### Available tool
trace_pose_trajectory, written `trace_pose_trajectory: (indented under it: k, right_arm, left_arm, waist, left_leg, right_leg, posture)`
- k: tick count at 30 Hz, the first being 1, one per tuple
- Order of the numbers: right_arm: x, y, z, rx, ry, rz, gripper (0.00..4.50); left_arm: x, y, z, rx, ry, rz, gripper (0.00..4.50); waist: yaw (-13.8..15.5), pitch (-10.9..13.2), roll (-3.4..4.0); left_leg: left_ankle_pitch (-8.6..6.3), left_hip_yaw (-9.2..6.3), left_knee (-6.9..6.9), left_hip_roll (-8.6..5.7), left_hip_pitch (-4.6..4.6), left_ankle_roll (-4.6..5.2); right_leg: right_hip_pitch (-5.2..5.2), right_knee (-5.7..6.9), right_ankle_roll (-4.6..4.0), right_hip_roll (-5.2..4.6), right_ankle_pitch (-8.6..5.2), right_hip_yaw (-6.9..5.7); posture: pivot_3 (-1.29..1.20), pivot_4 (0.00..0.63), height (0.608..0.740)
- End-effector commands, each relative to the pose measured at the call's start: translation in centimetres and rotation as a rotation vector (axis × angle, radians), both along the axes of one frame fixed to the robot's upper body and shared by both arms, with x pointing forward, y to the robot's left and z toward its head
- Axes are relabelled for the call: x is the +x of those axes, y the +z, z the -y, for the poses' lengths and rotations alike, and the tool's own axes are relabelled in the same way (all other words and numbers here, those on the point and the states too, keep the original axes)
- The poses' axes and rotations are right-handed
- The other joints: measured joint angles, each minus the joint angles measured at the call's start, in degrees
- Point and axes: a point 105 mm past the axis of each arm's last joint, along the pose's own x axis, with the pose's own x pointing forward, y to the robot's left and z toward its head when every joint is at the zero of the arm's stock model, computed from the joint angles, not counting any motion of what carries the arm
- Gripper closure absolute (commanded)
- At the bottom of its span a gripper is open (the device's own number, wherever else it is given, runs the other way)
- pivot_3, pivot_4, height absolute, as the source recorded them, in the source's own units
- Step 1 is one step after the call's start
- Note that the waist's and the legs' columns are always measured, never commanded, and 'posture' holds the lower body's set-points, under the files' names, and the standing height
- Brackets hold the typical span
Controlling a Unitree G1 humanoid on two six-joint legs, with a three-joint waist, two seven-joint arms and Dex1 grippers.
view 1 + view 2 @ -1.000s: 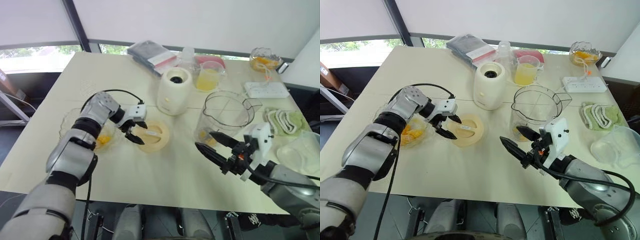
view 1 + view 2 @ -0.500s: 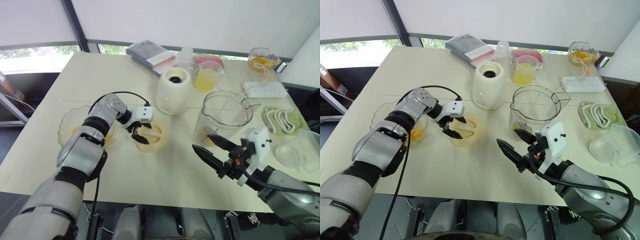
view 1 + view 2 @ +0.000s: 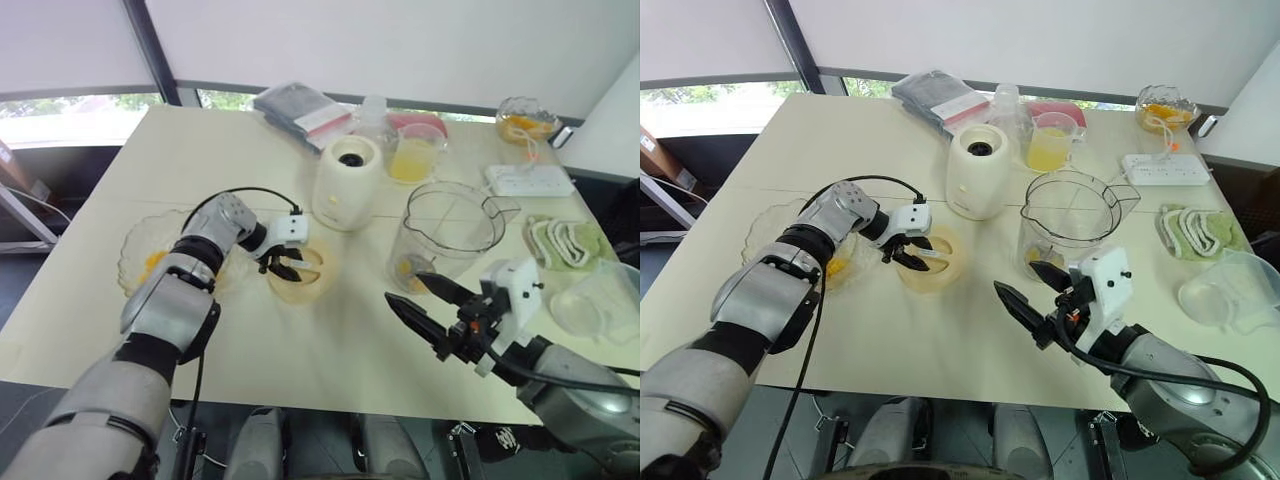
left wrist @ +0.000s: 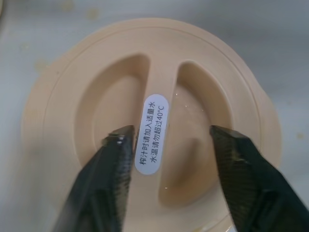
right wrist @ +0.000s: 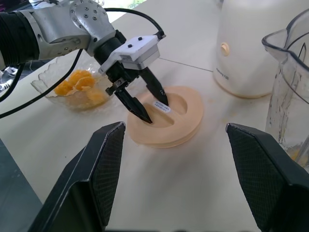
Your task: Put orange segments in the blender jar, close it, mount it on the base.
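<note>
Right of centre, upright and uncovered: clear blender jar, few orange segments at its bottom. Centre-left, lying flat: cream lid. Above it, upright: white base.

A pale table carries everything. At the middle of its far edge lies a dark flat packet with a white and red label. Just right of that stand a clear bottle and a pink item, half hidden behind a clear measuring jug holding yellow liquid. In the far right corner sits a small glass bowl with orange-yellow contents, and a white power strip lies near it along the right edge. Nearer along that edge rests a folded green and white cloth, then a clear plastic tub at the edge itself.
</note>
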Motion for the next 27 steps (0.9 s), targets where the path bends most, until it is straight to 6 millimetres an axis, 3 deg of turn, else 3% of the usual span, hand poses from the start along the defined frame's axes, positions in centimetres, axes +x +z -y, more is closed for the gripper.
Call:
trace_pose_trajectory:
  k: [1, 16, 19, 22, 23, 27]
  right_arm:
    - [-0.5, 0.9, -0.7, 0.002, 0.025, 0.047, 1.00]
    - [-0.4, 0.8, -0.5, -0.019, 0.022, 0.048, 1.00]
    - [-0.4, 0.8, -0.4, -0.025, 0.015, 0.046, 1.00]
    - [-0.4, 0.8, -0.3, -0.027, 0.011, 0.045, 1.00]
    - [-0.5, 0.7, -0.3, -0.027, 0.010, 0.044, 1.00]
    - [-0.5, 0.6, -0.1, -0.033, 0.002, 0.037, 1.00]
  left_arm:
    - [0.5, 1.1, 0.3, -0.017, 0.000, 0.029, 1.69]
    - [0.6, -0.8, 0.7, 0.091, -0.025, 0.110, 1.69]
    - [0.6, -1.2, 0.6, 0.105, -0.024, 0.118, 2.51]
    - [0.6, -1.3, 0.6, 0.110, -0.023, 0.117, 4.04]
    - [0.6, -1.4, 0.5, 0.112, -0.022, 0.114, 4.28]
    - [0.4, -1.4, 0.3, 0.113, -0.026, 0.090, 4.27]
  waist:
    - [0.0, 0.0, 0.00]
    - [0.1, 0.0, -0.02]
    - [0.0, 0.0, -0.03]
    - [0.0, -0.1, -0.04]
    - [0.1, -0.1, -0.06]
    - [0.0, -0.2, -0.07]
  left_leg:
    - [0.00, 0.00, -0.01, 0.00, 0.00, 0.00]
    - [-0.01, 0.00, -0.01, -0.01, -0.01, 0.02]
    - [-0.01, 0.00, 0.00, 0.00, 0.00, 0.02]
    - [-0.01, 0.01, 0.00, -0.01, 0.04, 0.01]
    - [-0.01, 0.00, 0.01, 0.00, 0.10, 0.01]
    - [-0.01, 0.00, 0.03, 0.00, 0.12, 0.02]
  right_leg:
    - [0.00, 0.00, 0.01, 0.00, 0.00, 0.00]
    - [-0.01, 0.01, 0.04, 0.00, 0.02, -0.01]
    - [-0.01, 0.03, 0.05, 0.00, 0.02, -0.01]
    - [0.03, 0.04, 0.05, 0.00, 0.03, -0.01]
    - [0.10, 0.05, 0.04, 0.00, 0.03, -0.01]
    - [0.13, 0.05, 0.03, 0.00, 0.03, 0.00]
  posture:
    - [0.00, 0.150, 0.740]
    - [0.00, 0.150, 0.740]
    - [0.00, 0.150, 0.740]
    - [0.00, 0.150, 0.740]
    - [0.00, 0.150, 0.740]
    - [0.00, 0.150, 0.740]
